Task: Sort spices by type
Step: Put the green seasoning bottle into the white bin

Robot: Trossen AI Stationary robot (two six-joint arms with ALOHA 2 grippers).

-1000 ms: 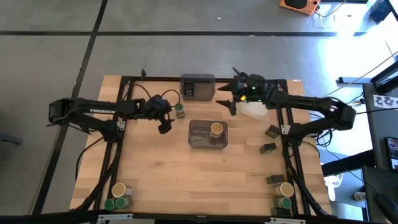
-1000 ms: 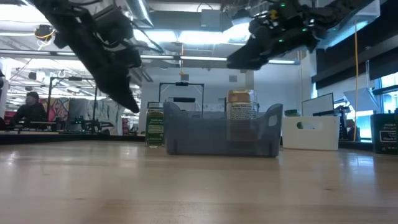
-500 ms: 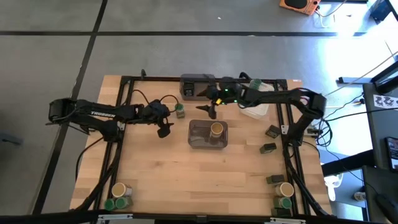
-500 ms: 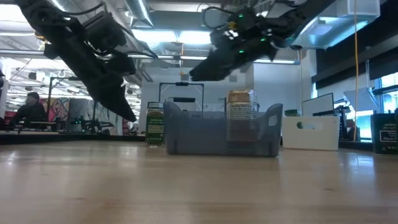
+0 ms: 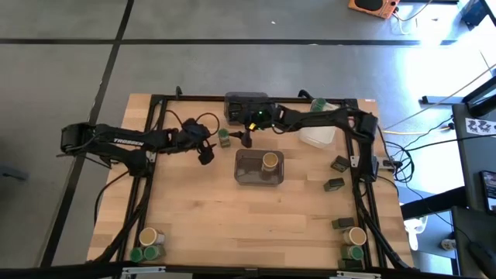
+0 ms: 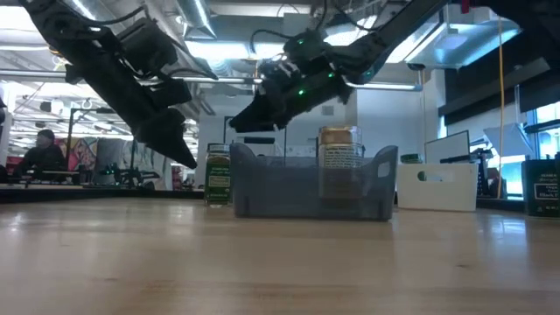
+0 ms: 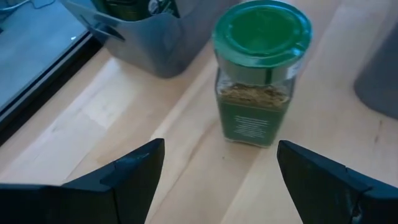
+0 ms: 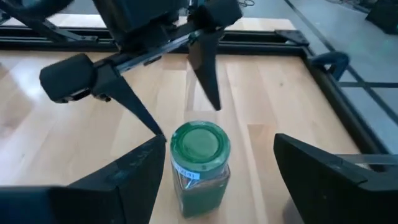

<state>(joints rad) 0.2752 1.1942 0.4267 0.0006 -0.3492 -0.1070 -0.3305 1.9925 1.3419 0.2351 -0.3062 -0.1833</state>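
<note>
The green-lidded jar [image 5: 224, 138] stands on the table [image 5: 194, 209] between both end effectors, left of the bin [image 5: 246, 172].

Grey concrete floor [image 5: 232, 70] around my wooden surface [image 5: 232, 225]; beyond it, bright ceiling lights [image 6: 262, 54] and a seated person [image 6: 39, 153].

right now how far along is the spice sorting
Early. One tan-lidded jar sits in the middle grey bin. Both open grippers, left and right, flank a green-lidded jar on the table, neither holding it. Jars and tins wait at the near corners and right edge.
</note>
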